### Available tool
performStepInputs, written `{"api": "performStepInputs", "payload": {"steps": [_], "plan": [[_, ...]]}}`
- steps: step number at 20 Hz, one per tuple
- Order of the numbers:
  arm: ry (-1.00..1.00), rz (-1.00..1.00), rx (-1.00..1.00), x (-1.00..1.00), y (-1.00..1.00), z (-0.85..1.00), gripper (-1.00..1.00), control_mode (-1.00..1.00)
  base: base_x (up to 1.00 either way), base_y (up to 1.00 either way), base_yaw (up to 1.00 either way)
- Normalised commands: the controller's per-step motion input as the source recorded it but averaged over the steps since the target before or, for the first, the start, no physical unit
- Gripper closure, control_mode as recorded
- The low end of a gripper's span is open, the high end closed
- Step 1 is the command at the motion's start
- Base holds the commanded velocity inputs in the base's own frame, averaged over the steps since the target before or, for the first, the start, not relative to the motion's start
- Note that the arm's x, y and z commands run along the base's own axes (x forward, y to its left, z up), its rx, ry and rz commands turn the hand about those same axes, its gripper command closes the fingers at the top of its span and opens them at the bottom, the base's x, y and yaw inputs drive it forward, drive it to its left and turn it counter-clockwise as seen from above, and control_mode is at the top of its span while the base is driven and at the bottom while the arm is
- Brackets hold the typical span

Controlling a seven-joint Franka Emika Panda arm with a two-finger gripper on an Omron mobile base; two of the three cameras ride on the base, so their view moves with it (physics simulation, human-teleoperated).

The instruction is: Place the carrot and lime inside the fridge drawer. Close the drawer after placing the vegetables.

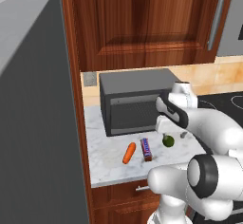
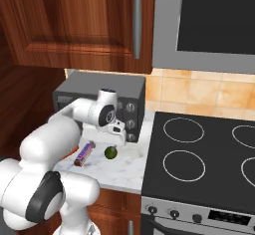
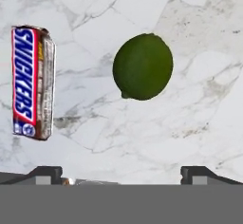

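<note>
The dark green lime point(image 3: 142, 66) lies on the marble counter point(image 1: 111, 163), directly under my gripper point(image 3: 122, 173). My gripper point(image 1: 173, 132) hovers just above the lime point(image 1: 168, 141), open, its fingertips point(image 3: 45, 172) spread wide with nothing between them. The orange carrot point(image 1: 128, 153) lies to the lime's left, beyond the snack bar. From the right base view, the gripper point(image 2: 115, 140) hangs over the lime point(image 2: 110, 152). The fridge drawer is out of view.
A purple-wrapped snack bar point(image 1: 146, 149) lies between carrot and lime. A dark microwave point(image 1: 135, 102) stands behind them on the counter. A tall grey fridge side point(image 1: 38, 123) rises at the left. A black stovetop point(image 2: 199, 159) lies to the right.
</note>
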Motion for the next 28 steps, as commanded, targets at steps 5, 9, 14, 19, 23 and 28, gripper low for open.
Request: {"api": "performStepInputs", "payload": {"steps": [5, 9, 14, 19, 23, 28], "plan": [[-0.09, 0.00, 0.00, 0.08, 0.00, -0.32, -1.00, -1.00, 0.00, 0.00, 0.00], [-0.04, 0.00, 0.00, 0.06, -0.03, -0.16, -1.00, -1.00, 0.00, 0.00, 0.00], [0.00, 0.00, 0.00, 0.11, -0.01, -0.15, -1.00, -1.00, 0.00, 0.00, 0.00], [0.00, 0.00, 0.00, 0.10, 0.00, -0.07, -1.00, -1.00, 0.00, 0.00, 0.00], [0.00, 0.00, 0.00, 0.12, 0.00, -0.05, -1.00, -1.00, 0.00, 0.00, 0.00], [0.00, 0.00, 0.00, 0.16, -0.08, -0.09, -1.00, -1.00, 0.00, 0.00, 0.00]]}}
